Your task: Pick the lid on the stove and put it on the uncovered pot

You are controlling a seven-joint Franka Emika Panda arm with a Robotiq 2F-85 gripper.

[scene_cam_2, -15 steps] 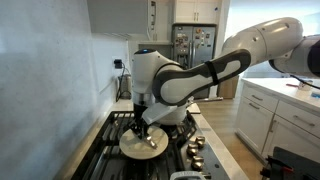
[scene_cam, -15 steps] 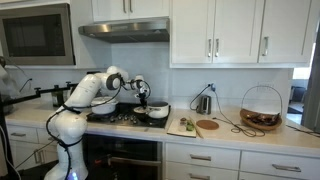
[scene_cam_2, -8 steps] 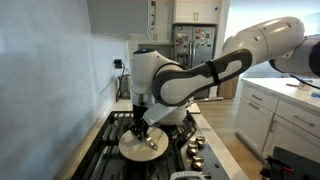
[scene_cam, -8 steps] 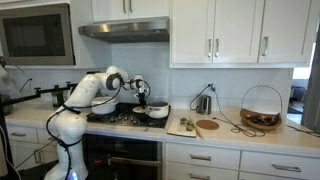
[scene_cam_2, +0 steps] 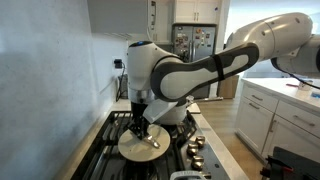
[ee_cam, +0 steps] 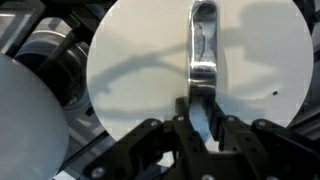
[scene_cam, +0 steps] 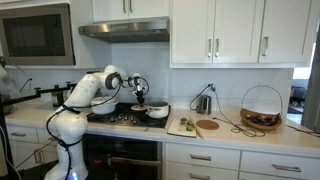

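Note:
The lid [ee_cam: 150, 80] is a round pale white disc with a shiny metal strap handle [ee_cam: 202, 45]. My gripper [ee_cam: 200, 118] is shut on the near end of that handle. In an exterior view the lid [scene_cam_2: 138, 144] hangs level just above the stove [scene_cam_2: 110, 135] grates, under my gripper [scene_cam_2: 140, 122]. In an exterior view my gripper [scene_cam: 139, 101] is over the stove [scene_cam: 115, 117]. The uncovered pot is not under the lid; the stove grates lie below it.
A larger whitish pot [scene_cam: 157, 110] sits on the stove beside my gripper; its pale curved side [ee_cam: 22, 125] fills the wrist view's left edge. Stove knobs [scene_cam_2: 195, 150] line the front. A cutting board [scene_cam: 183, 126], a metal jug [scene_cam: 203, 103] and a wire basket [scene_cam: 261, 110] stand on the counter.
The lid, held in my gripper, has shifted slightly sideways and a little higher over the grates. The grip on the handle is unchanged.

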